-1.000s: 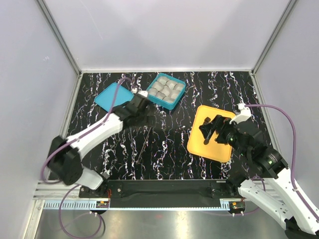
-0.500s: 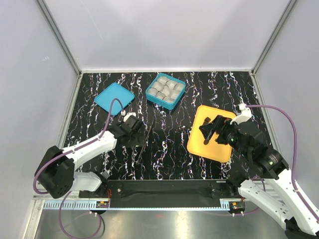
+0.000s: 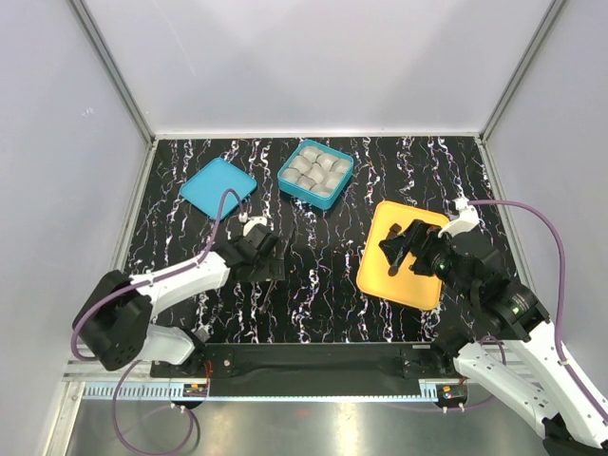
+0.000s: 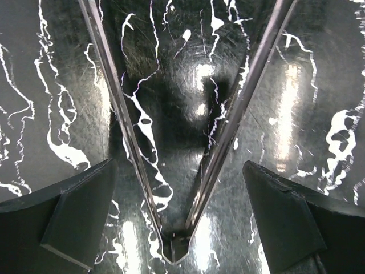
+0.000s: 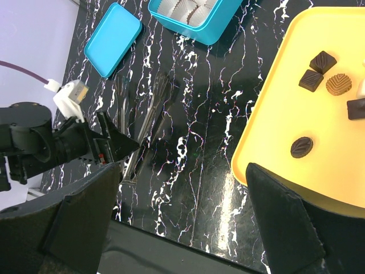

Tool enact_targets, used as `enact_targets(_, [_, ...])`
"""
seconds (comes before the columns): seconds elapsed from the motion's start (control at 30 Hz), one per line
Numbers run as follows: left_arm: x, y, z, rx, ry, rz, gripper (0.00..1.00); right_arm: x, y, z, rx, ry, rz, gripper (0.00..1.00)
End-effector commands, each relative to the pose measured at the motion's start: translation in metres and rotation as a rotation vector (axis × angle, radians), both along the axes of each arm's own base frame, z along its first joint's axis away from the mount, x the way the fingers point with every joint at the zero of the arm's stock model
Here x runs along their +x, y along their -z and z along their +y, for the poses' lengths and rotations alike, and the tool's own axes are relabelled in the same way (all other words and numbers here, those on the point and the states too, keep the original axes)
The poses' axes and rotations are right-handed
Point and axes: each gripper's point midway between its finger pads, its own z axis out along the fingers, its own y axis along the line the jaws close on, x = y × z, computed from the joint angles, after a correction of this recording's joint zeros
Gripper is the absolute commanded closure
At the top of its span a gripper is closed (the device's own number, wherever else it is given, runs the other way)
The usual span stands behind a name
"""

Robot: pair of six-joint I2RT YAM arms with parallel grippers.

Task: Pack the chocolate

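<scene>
Several pieces of chocolate [image 5: 311, 80], mostly dark brown, lie on the yellow tray [image 5: 285, 114] in the right wrist view. In the top view my right gripper [image 3: 399, 249] hovers open over that tray [image 3: 380, 277] and hides some of the pieces. Its jaws [image 5: 183, 168] hold nothing. Metal tongs [image 4: 131, 142] lie on the black marbled table. My left gripper [image 4: 178, 165] is open low over them, one finger on each side of their hinged end, not gripping. From above, the left gripper [image 3: 264, 255] sits left of centre.
A teal box [image 3: 316, 173] filled with grey paper cups stands at the back centre, and its teal lid [image 3: 218, 186] lies to its left. Both also show in the right wrist view, box [image 5: 197, 23] and lid [image 5: 113, 39]. Grey walls enclose the table.
My left arm has pulled back from beside the teal box toward the near side and now sits low over the tongs. The right arm has not moved.
</scene>
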Motion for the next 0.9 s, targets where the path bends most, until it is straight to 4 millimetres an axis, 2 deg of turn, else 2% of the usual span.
enact_targets(0.0, [0.014,0.004,-0.002,0.010,-0.023,-0.048,0.01,-0.002,-0.012,0.004,0.029,-0.018,-0.022,0.00])
enact_targets(0.37, [0.020,0.027,0.000,0.070,-0.059,-0.020,0.07,-0.002,-0.009,0.001,0.018,-0.012,-0.031,0.00])
enact_targets(0.67, [0.022,0.033,-0.001,0.084,-0.068,-0.006,0.08,-0.001,-0.008,-0.001,0.007,-0.007,-0.040,0.00])
enact_targets(0.87, [0.018,0.034,0.002,0.090,-0.074,0.008,0.14,-0.001,-0.008,0.000,0.014,-0.009,-0.042,0.00])
